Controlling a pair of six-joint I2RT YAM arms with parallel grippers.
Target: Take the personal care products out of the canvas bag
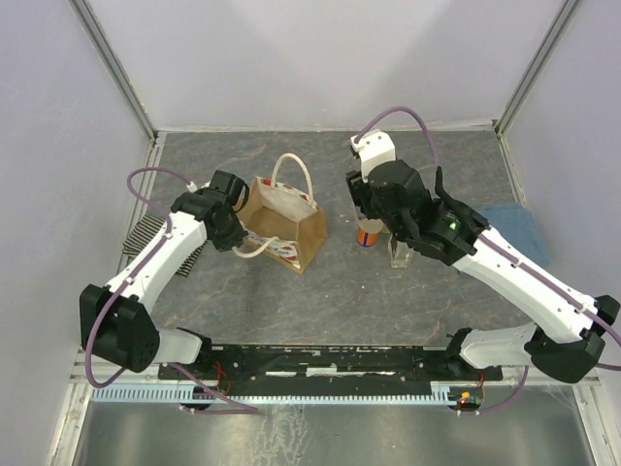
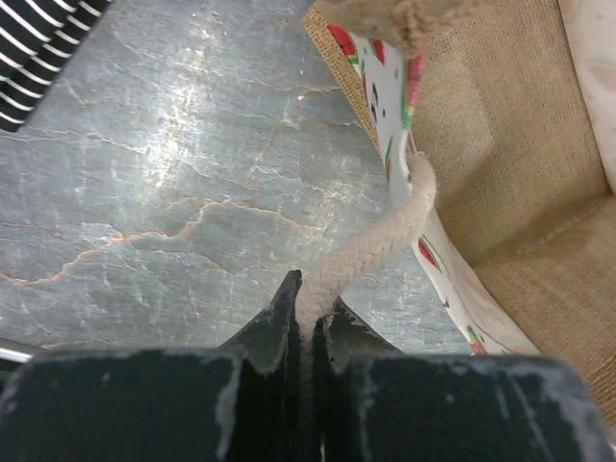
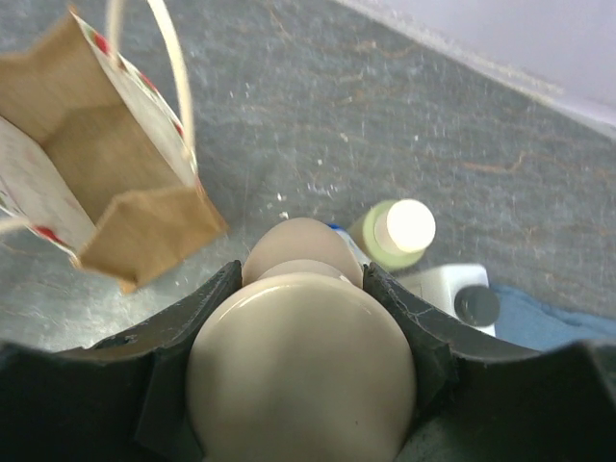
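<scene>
Your right gripper (image 3: pixel 303 279) clamps the smooth, rounded tan pump bottle (image 3: pixel 300 371), top up, right of the bag (image 1: pixel 291 233). Your left gripper (image 2: pixel 308 310) pinches the braided cream handle (image 2: pixel 377 245) of that boxy burlap bag, mouth upward.

Wide bare stretch of table (image 1: pixel 320 150) behind the canvas bag (image 1: pixel 291 228), open right back to the wall (image 1: pixel 320 58). Another free lane between bag and the bottle cluster on the right. Crowded over there, though: pale yellow-green bottle (image 3: pixel 393 234), white bottle with black cap (image 3: pixel 443 289) and blue-and-orange bottle (image 1: pixel 367 236) packed close, right gripper (image 3: pixel 303 279) with its tan pump bottle (image 3: pixel 300 356) close above. Blue cloth (image 1: pixel 514 233) just beyond, by the right edge. Left of the bag, blocked by the left gripper (image 2: pixel 310 303) pinching the rope handle (image 2: pixel 385 241); striped cloth (image 1: pixel 146 238) farther out. Bag mouth gaping, far handle loop (image 1: pixel 294 175) arching over it. Possibly tight for a gripper, hard to judge from here.
</scene>
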